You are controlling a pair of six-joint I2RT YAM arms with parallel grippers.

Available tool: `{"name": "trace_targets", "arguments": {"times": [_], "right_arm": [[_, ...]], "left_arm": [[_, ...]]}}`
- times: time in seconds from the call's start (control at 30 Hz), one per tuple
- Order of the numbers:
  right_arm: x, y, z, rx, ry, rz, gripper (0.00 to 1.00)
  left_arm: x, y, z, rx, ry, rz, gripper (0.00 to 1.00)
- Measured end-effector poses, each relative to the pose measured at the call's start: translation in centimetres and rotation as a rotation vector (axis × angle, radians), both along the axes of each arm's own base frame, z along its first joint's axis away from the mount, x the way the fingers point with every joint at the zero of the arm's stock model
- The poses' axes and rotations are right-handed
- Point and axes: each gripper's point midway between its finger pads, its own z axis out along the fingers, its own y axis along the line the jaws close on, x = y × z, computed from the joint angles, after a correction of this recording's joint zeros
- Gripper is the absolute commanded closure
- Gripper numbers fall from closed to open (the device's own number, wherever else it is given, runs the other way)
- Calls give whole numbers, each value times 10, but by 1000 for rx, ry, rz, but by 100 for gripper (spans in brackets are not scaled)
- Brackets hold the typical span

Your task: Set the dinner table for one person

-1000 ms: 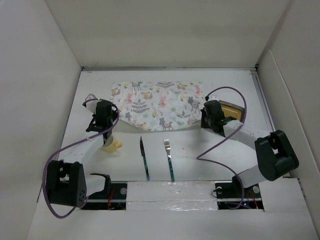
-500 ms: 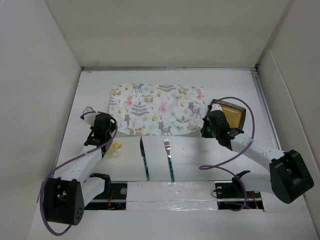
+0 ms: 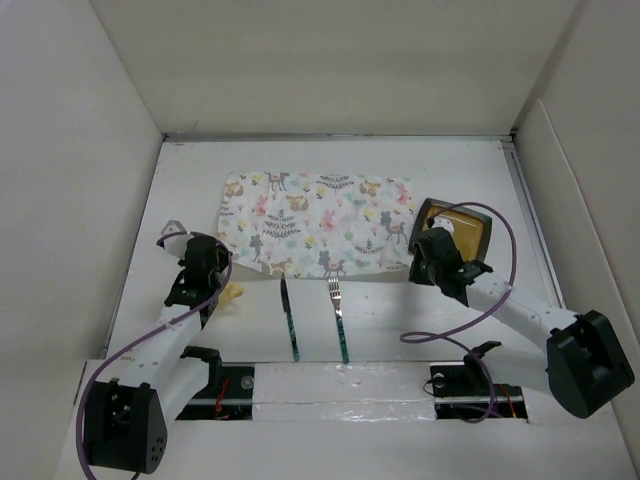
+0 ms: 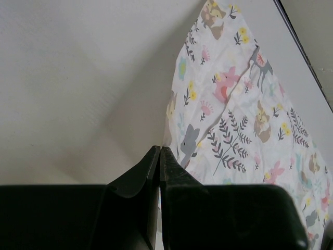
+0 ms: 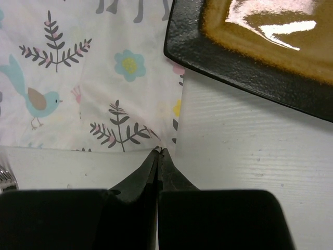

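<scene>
The animal-print placemat lies spread out on the white dinner table. My left gripper is shut at its near left corner, and in the left wrist view the cloth runs down to the closed fingertips. My right gripper is shut on the near right corner, pinching the cloth at the jaw tips. A dark square plate with a brown centre sits just right of the mat, close to the right wrist.
A knife and a fork lie side by side just near of the mat. A small yellow cup lies on its side under the left arm. White panels wall the table on three sides.
Both grippers have drawn back toward the near edge, pulling the placemat with them. The cloth now looks more rectangular. The plate is more exposed.
</scene>
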Motion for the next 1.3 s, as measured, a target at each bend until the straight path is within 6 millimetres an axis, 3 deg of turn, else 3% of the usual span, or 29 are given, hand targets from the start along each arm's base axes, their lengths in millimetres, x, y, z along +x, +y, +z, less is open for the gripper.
{"name": "trace_targets", "arguments": {"times": [0.03, 0.1, 0.13, 0.2, 0.23, 0.27, 0.33, 0.53, 0.67, 0.83, 0.93, 1.07, 1.2, 1.3], "right_arm": [[0, -1, 0, -1, 1, -6, 100], [0, -2, -1, 1, 4, -12, 88], [0, -2, -1, 0, 5, -16, 86], [0, -4, 0, -3, 3, -27, 70], [0, -6, 1, -6, 1, -35, 67], [0, -8, 3, -6, -4, -40, 58], [2, -12, 9, -2, -26, -54, 52], [20, -31, 39, 12, -94, -115, 42], [42, -51, 65, 40, -156, -193, 36], [58, -112, 74, 77, -205, -386, 33], [53, -170, 66, 90, -209, -559, 31], [40, -221, 50, 111, -202, -711, 26], [42, -233, 10, 178, -83, -710, 28], [42, -221, -22, 252, 19, -659, 30]], "left_arm": [[0, 0, 0, -2, -1, 1, 100], [0, 0, 0, -6, -2, 3, 100], [0, 0, 0, -9, -3, 5, 92], [0, 0, 2, -16, -11, 8, 81], [0, 0, 4, -20, -19, 10, 69], [0, 0, 8, -26, -33, 13, 67], [-2, 0, 14, -32, -47, 15, 60], [-12, -4, 36, -47, -85, -18, 58], [-4, -21, 96, -63, -197, -105, 59], [-5, -60, 193, -90, -384, -330, 58], [-20, -78, 231, -76, -461, -465, 57], [-52, -98, 257, -39, -539, -639, 54], [-85, -106, 261, 2, -582, -744, 53], [-102, -106, 263, 39, -616, -771, 53]]}}
